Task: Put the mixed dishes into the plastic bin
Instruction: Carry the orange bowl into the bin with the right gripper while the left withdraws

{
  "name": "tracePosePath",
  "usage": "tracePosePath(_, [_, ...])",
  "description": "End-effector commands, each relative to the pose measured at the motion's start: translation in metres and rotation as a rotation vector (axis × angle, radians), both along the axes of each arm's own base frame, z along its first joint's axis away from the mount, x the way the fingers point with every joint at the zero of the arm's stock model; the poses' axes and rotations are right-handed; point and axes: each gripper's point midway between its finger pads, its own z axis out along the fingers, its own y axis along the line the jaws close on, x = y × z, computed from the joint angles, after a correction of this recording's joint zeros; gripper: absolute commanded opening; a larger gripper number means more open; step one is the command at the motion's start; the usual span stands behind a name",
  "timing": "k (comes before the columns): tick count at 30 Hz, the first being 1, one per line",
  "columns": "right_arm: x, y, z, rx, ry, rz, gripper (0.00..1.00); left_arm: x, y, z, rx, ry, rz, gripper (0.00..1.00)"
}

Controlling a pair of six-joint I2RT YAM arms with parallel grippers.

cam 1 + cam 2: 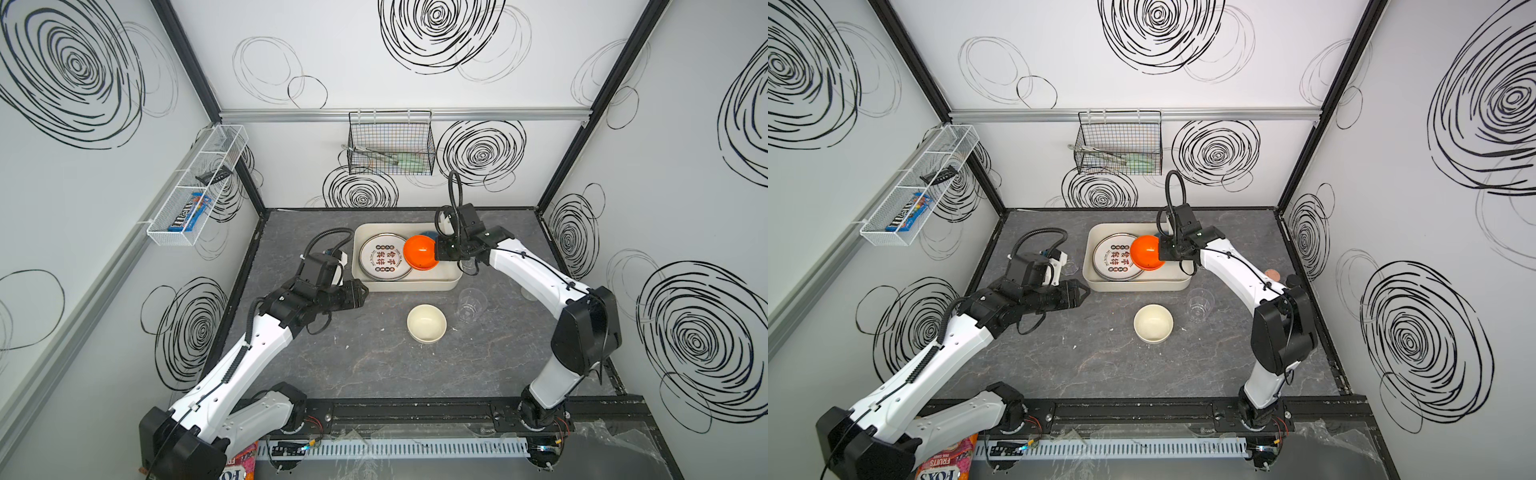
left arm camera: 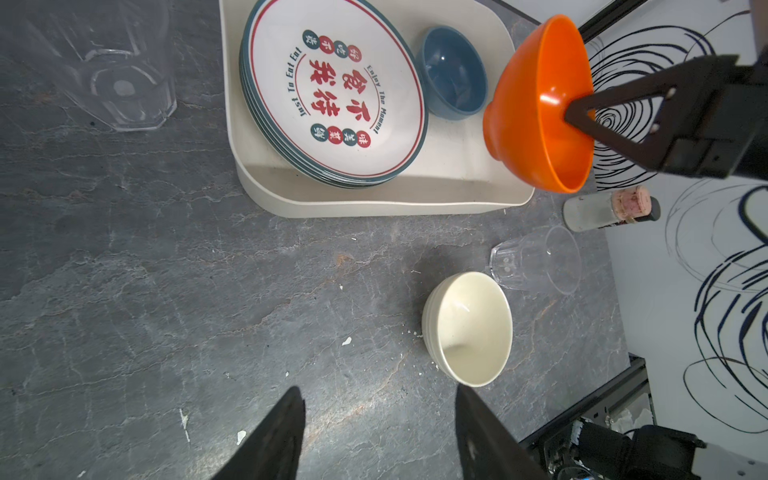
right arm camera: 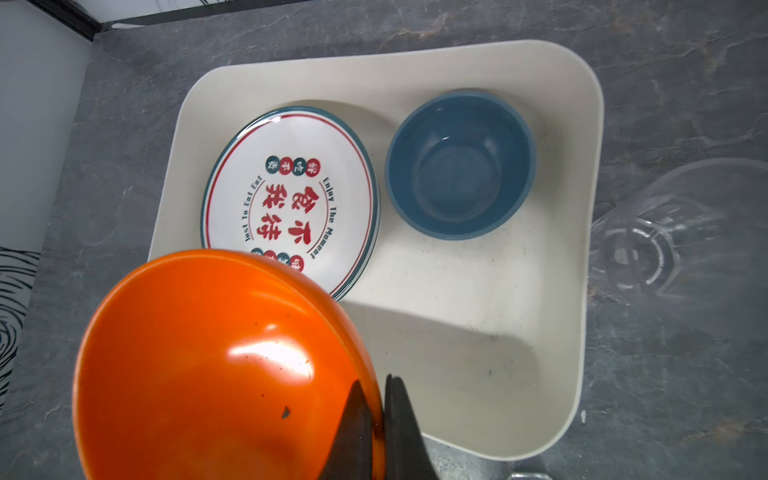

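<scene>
Your right gripper (image 3: 376, 386) grips the orange bowl (image 3: 208, 365) tilted above the plastic bin (image 3: 582, 166); next, lower it into the 1 blue bowl (image 3: 459, 166) inside and release; your left gripper (image 2: 380, 399) hangs open outside the bin.

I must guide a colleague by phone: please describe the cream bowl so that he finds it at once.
Find the cream-white bin at the back of the grey table. Just in front of it stands the cream bowl, upright, a clear cup beside it. It is the only bowl outside the bin: the blue bowl sits inside, the orange bowl hangs in the right pincer.
</scene>
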Motion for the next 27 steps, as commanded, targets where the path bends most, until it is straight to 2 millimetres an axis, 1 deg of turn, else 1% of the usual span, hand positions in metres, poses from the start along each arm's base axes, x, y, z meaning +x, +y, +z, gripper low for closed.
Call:
tracePosePath(1, [0.020,-0.011,0.007,-0.018,-0.018,-0.040,0.00,-0.002,0.001,0.005,-0.044,-0.020,0.009,0.63])
tracePosePath(10, [0.069,-0.034,-0.017,-0.065,0.044,-0.135,0.00,-0.012,0.011,-0.002,-0.079,-0.003,0.036,0.65])
tracePosePath(13, [0.082,-0.040,-0.027,-0.087,0.077,-0.171,0.00,-0.014,0.014,-0.005,-0.083,0.003,0.046,0.66])
tracePosePath(18, [0.097,-0.041,-0.038,-0.095,0.083,-0.186,0.00,-0.016,0.015,-0.010,-0.092,0.018,0.053,0.66])
tracePosePath(27, [0.112,-0.042,-0.057,-0.105,0.098,-0.203,0.00,-0.017,0.018,-0.015,-0.095,0.032,0.064,0.66])
